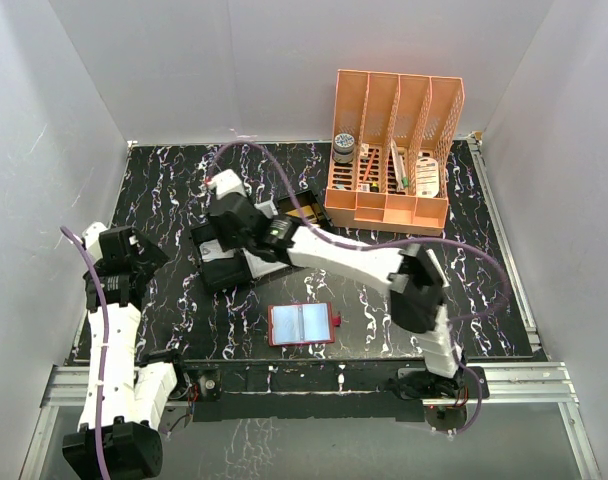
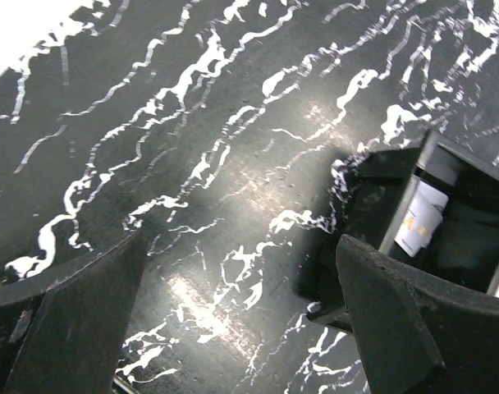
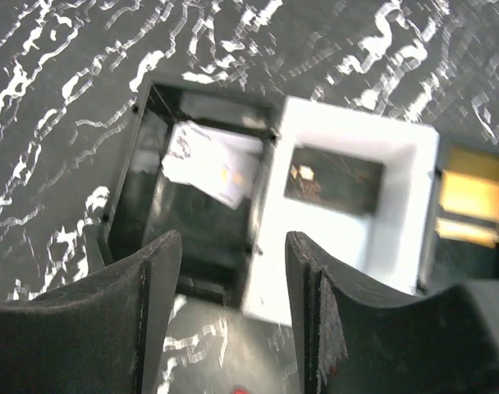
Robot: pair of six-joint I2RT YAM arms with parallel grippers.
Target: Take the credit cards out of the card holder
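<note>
Over the tray [image 3: 122, 193], the right fingers [image 3: 118, 328] are hovering apart, empty; a white card [image 3: 471, 201] is lying inside. The left fingers [image 2: 69, 320] are gaping, empty. The holder [image 1: 334, 320] is lying open, likely holding a bluish card [image 1: 289, 323].

Left arm [image 1: 114, 370]: we see white shells with black joint housings.
Right arm [image 1: 344, 262]: we see the same white links and black joints.
Cables [image 1: 101, 335]: we count one purple hose per arm.
Fingers [image 2: 77, 320]: we find them matte black, wedge-shaped.
</note>
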